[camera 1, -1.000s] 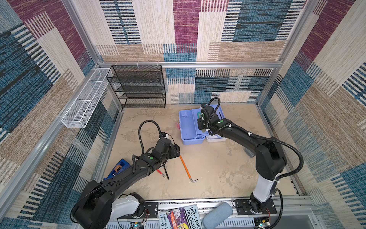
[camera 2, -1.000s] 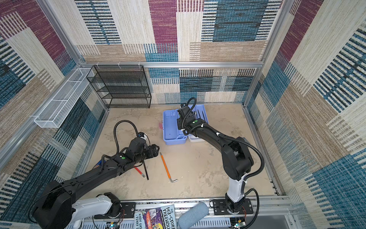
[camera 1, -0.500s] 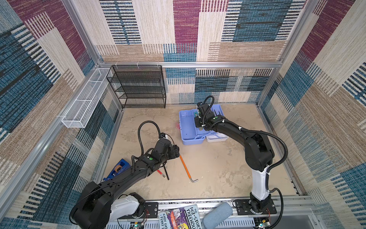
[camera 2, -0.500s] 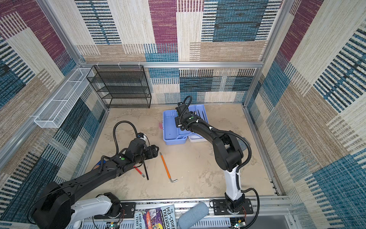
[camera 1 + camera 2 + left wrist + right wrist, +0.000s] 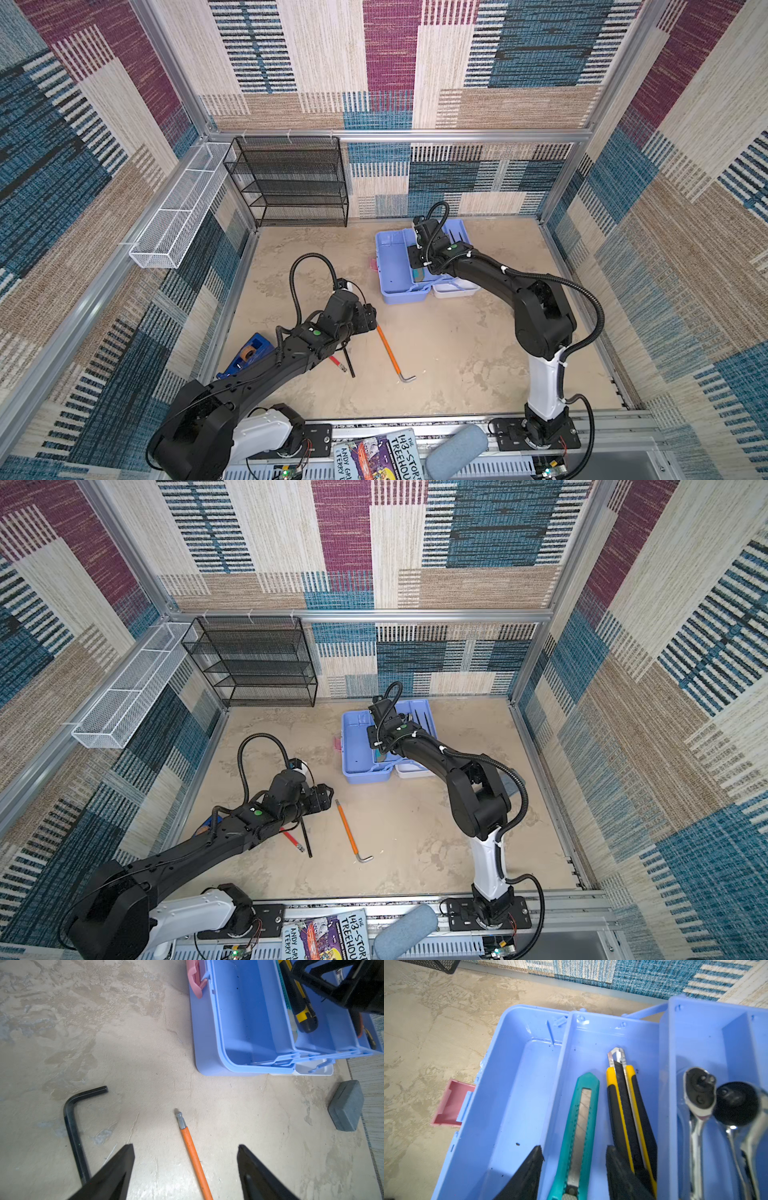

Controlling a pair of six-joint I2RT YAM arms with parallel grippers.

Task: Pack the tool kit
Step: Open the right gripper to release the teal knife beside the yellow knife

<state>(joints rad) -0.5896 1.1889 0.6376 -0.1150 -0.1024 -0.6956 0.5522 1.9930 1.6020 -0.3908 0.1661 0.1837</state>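
The tool kit [image 5: 397,270] is a lavender-blue box that stands open at the back of the floor, its trays spread out. My right gripper [image 5: 574,1148] hovers over the middle tray, open. A teal utility knife [image 5: 581,1115] lies between the jaws with a gap on each side. A yellow-black knife [image 5: 625,1105] lies beside it, and two ratchets [image 5: 699,1088] fill the neighbouring tray. My left gripper [image 5: 185,1147] is open low over the floor, straddling an orange hex key [image 5: 191,1151]. A black hex key [image 5: 70,1118] lies just outside one finger. A red tool [image 5: 336,363] shows under the left arm.
The box's pink latch [image 5: 195,978] sticks out on its left side and its white lid [image 5: 451,289] shows under the near edge of the trays. A grey pouch [image 5: 346,1105] lies right of the box. A dark blue tape dispenser [image 5: 249,353] sits by the left wall, a black mesh shelf [image 5: 291,183] at the back.
The right arm has drawn in over the box and its jaws have widened off the teal knife, which now lies in the tray. The left arm has barely moved.
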